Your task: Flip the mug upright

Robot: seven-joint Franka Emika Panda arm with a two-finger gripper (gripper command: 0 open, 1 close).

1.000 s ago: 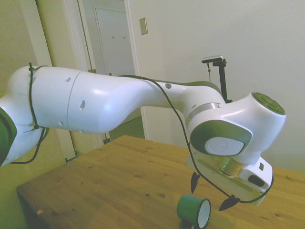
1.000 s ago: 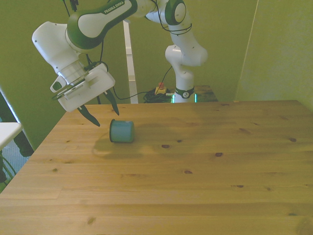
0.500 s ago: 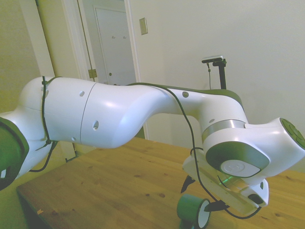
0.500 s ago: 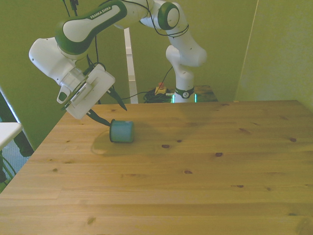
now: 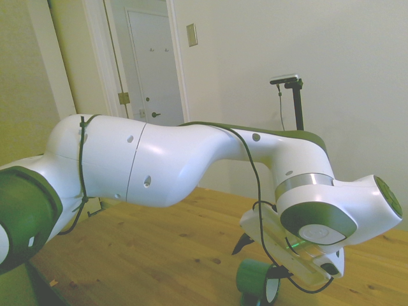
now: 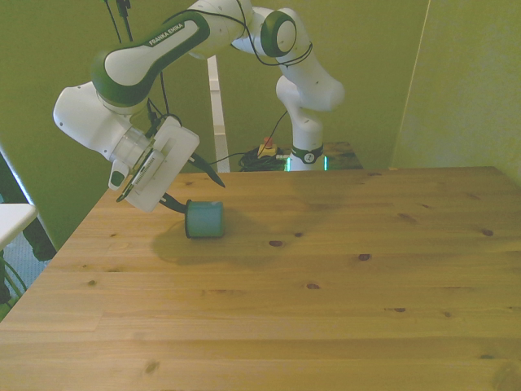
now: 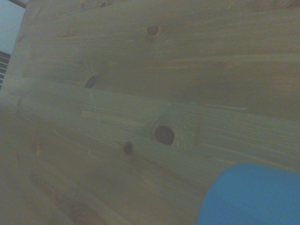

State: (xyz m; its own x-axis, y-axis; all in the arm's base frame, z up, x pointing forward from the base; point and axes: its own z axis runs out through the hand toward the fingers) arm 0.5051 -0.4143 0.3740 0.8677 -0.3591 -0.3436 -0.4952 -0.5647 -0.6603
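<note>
The pincer (image 6: 198,189) is spread open and tilted, one dark finger at the mouth of the small teal-green enamel mug (image 6: 203,220), the other above its wall. To grip well, it should settle so the fingers straddle the rim wall squarely before closing, then rotate. The mug lies on its side on the wooden table (image 6: 326,277), near the table's far corner at the front view's left, white inside showing in the side view.

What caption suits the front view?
Open gripper straddling the rim of a teal mug lying sideways on the wooden table.
</note>
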